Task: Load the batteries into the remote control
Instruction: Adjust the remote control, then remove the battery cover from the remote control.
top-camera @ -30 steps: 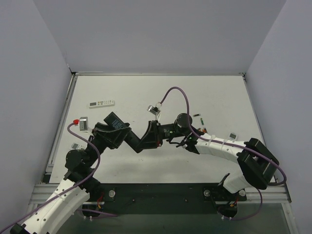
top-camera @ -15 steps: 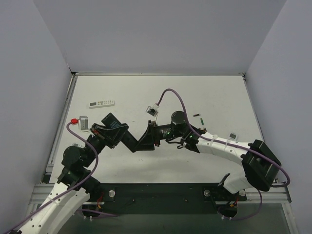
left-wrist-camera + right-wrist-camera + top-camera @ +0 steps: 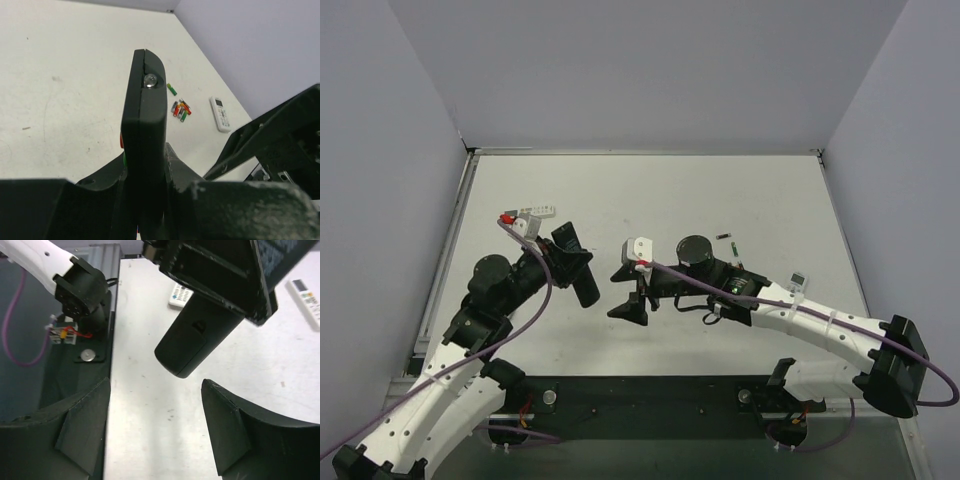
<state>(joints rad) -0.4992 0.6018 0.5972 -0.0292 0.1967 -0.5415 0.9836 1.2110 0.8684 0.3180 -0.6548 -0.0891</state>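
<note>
Blk remote (image 3: 144,125); red/grn batteries (image 3: 180,108); wht table (image 3: 60,80).

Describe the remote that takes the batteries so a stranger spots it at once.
Follow the left arm to its fingers: they clamp a long, slim black remote control. Unlike it, the long white remote and the small white remote lie on the table.

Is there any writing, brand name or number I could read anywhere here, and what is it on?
No text can be read in any view.
black remote: faint lettering shows on the side facing the camera, too small to read.
small white remote: screen and buttons too small to read.
batteries: only coloured casings show, any print too small.
long white remote: too small to read.
</note>
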